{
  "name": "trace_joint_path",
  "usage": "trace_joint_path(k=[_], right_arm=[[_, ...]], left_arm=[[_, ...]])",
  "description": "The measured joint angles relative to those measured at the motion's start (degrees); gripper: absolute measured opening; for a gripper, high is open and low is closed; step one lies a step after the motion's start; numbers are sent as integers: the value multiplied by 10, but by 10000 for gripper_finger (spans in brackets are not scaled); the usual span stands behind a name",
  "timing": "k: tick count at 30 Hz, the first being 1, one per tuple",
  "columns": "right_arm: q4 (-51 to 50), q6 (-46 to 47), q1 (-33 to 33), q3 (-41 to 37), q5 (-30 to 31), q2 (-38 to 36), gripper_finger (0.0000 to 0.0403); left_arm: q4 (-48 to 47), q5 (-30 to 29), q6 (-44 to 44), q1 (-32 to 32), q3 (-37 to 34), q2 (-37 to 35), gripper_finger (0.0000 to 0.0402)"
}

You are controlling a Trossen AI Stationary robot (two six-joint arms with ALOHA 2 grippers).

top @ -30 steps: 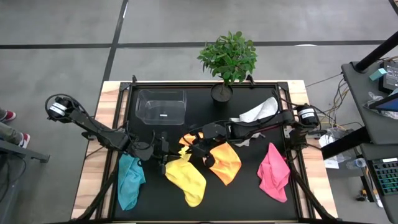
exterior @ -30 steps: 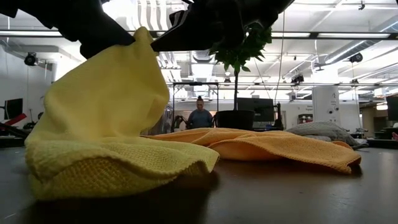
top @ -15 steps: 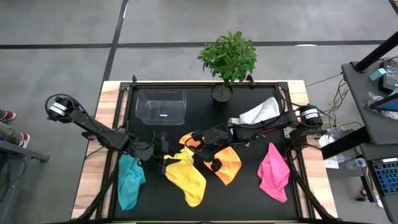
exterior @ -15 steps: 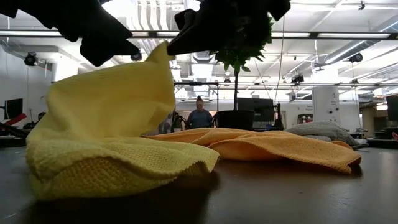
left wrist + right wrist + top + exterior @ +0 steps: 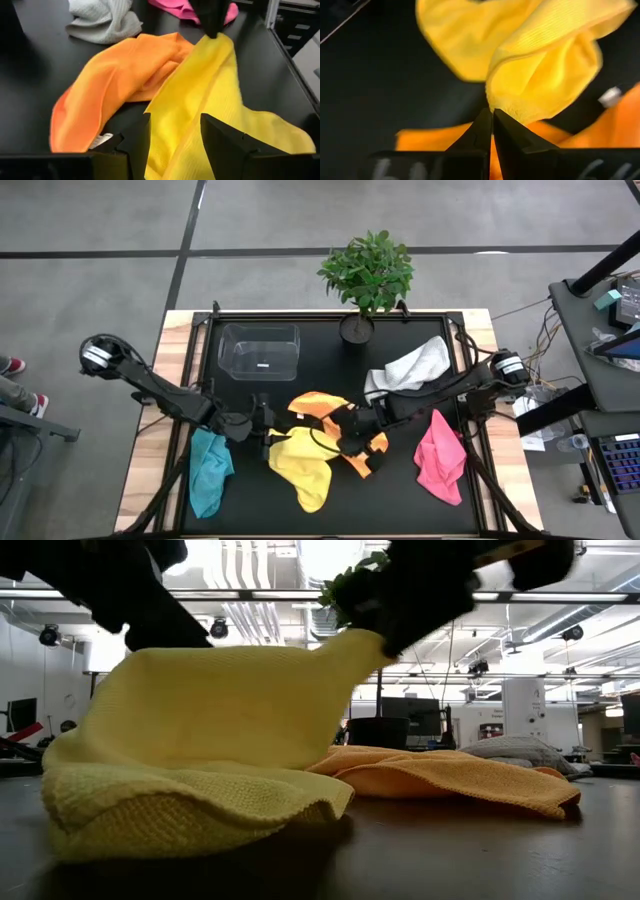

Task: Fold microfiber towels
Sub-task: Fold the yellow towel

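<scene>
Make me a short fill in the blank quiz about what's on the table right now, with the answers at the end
1. The right gripper is pinching a corner of the soft ____ microfiber towel.
2. The left gripper has its fingers ____, holding nothing.
3. The crumpled teal microfiber towel lies nearest the ____ arm.
4. The clear plastic box holds ____ towels.

Missing words: yellow; open; left; no

yellow towel (image 5: 200, 760): soft ribbed cloth | orange towel (image 5: 115, 85): matt cloth | table (image 5: 480, 850): smooth black, slight sheen
</scene>
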Motion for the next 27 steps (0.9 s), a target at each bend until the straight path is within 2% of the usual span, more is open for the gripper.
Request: trace_joint_path(k=[3,5,11,14,20,27], right_arm=[[1,24,10,-10,0,0,8],[-2,37,13,-17,0,0,8],[1,64,16,-30,0,0,8],[1,66,16,-33,0,0,8],[3,74,16,-38,0,0,8],[2,76,16,-40,0,0,8]], left_arm=[[8,10,-28,0,-1,32,157],[21,49,-57,0,0,57,157],[111,263,-142,-2,-1,138,133],[134,322,-185,-2,0,166,106],[131,373,-228,-2,2,175,59],[36,359,-230,-2,3,88,27]])
